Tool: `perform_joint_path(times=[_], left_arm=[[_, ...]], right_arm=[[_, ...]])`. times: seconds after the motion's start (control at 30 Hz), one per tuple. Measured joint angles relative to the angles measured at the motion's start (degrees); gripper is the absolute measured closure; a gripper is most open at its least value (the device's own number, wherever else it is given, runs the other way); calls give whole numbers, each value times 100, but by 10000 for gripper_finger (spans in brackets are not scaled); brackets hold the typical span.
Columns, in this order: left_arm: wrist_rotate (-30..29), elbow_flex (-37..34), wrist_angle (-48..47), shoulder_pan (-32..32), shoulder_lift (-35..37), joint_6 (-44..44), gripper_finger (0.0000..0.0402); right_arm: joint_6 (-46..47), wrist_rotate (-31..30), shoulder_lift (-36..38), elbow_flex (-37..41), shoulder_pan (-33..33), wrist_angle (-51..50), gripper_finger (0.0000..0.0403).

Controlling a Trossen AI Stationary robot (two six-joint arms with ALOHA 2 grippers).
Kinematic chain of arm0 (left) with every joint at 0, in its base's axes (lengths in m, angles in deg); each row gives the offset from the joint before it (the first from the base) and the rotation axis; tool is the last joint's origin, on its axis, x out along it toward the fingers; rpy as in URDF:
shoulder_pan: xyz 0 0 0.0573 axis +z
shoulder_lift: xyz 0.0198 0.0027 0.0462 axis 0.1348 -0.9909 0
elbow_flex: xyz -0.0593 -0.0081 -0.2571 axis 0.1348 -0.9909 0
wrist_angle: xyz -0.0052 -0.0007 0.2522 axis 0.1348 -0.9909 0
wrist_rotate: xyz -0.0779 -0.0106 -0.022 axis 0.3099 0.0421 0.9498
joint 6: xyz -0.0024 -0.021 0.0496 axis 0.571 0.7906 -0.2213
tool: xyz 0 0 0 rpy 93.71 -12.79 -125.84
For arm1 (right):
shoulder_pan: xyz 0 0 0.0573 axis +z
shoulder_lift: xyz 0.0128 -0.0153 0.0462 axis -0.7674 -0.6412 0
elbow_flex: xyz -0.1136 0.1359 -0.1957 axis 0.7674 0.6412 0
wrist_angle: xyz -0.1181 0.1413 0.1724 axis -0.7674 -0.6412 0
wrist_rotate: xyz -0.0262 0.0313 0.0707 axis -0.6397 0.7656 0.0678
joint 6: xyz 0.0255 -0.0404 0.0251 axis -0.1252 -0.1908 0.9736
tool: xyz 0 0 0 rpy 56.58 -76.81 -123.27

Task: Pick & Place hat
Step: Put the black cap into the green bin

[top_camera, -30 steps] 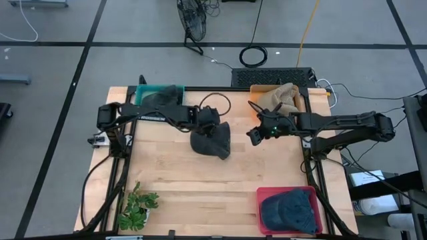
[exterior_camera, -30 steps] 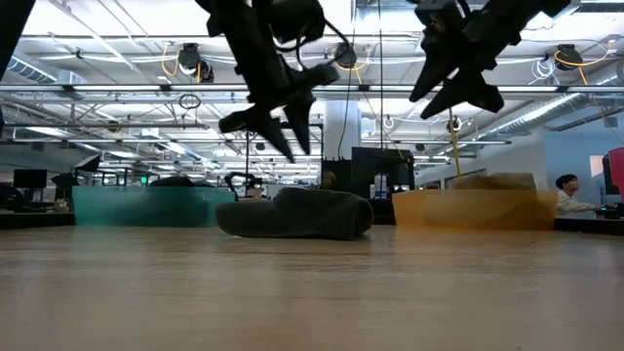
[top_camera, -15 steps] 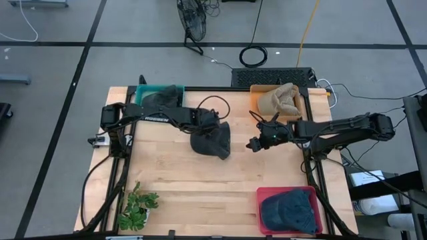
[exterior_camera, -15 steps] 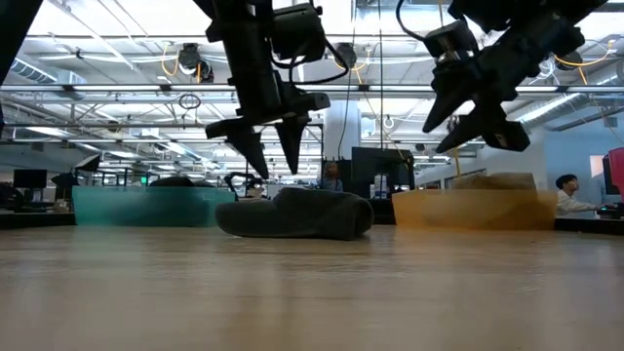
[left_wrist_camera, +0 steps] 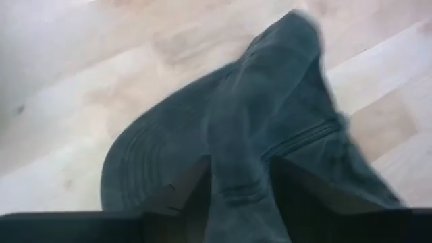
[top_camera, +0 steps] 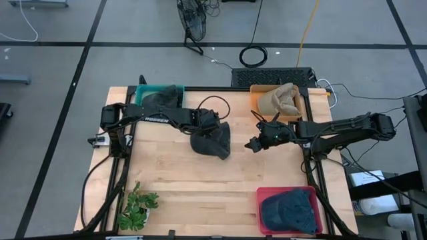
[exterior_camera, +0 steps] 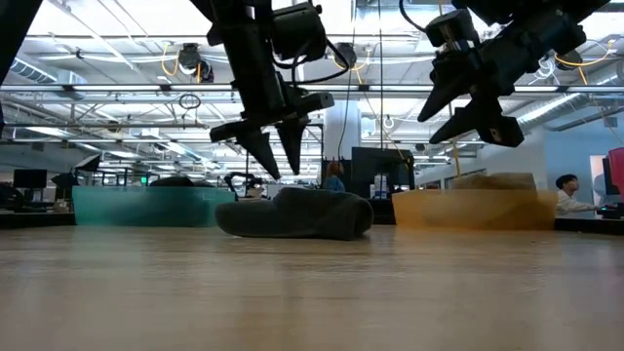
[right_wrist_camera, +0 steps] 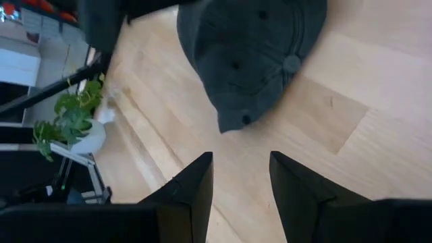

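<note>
Hat [top_camera: 212, 139] lies mid table [top_camera: 180, 187]; left claw [exterior_camera: 274, 164] just above it, fingers apart, empty. Right claw [exterior_camera: 463, 105] beside hat, parted, empty.

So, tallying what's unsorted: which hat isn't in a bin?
The dark grey cap lying on bare wood mid-table, under the left gripper; the other hats sit in bins.

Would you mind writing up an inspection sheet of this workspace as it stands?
Surface: wooden table, bare in the middle.
Job's things: dark hat lying on the table; teal bin, tan bin and red bin each hold a hat.
Clutter: potted plant at a front corner.
Hands: left hand open above the dark hat, not touching; right hand open, empty, raised.
Cables: coiled cable on the floor.
Surroundings: seated person in the background.
</note>
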Motion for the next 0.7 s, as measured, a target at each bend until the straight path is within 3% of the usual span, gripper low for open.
perform_joint_path(times=[0.33, 0.7], left_arm=[[264, -448, 387, -95, 0, 451, 264], [302, -446, 621, -298, 0, 667, 210]], right_arm=[[-69, -253, 362, 0, -9, -3, 275], [-61, -235, 383, -2, -9, -6, 275]])
